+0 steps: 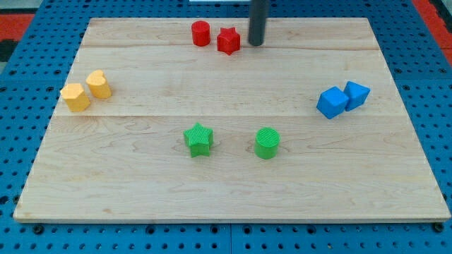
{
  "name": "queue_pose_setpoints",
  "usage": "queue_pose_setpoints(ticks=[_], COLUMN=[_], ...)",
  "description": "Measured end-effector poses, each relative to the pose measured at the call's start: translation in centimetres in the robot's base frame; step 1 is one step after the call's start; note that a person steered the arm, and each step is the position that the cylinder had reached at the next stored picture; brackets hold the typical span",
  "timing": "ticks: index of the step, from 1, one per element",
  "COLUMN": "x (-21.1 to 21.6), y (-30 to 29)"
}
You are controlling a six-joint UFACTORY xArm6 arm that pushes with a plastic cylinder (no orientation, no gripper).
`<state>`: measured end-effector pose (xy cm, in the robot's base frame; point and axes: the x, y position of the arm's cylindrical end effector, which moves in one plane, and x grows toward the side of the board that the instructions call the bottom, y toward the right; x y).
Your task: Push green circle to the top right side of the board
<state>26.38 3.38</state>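
Not started: green circle (pixel 267 142) sits low-centre on worktop (pixel 141 190). My tip (pixel 255 43) is up top beside red star (pixel 228 41), just apart. No gripper fitted, nothing clamped.

A single camera looks down on the wooden board (pixel 233 183) from above and in front, tilted so the board's far edge at the view's top appears shorter than its near edge at the view's bottom. All four corners fall inside the frame, with blue pegboard (pixel 431 106) showing past the left, right and bottom edges. The view sits near enough that the board fills almost the whole frame. The dark rod (pixel 257 17) enters from the view's top, above the far edge.
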Motion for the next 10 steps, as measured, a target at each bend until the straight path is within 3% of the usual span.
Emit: queue_pose_setpoints(ticks=[3, 5, 6, 7, 9, 10], x=[0.1, 7.6, 13.7, 16.3, 21.3, 26.2], y=[-3.2, -3.1, -0.8, 6.2, 9.4, 10.0])
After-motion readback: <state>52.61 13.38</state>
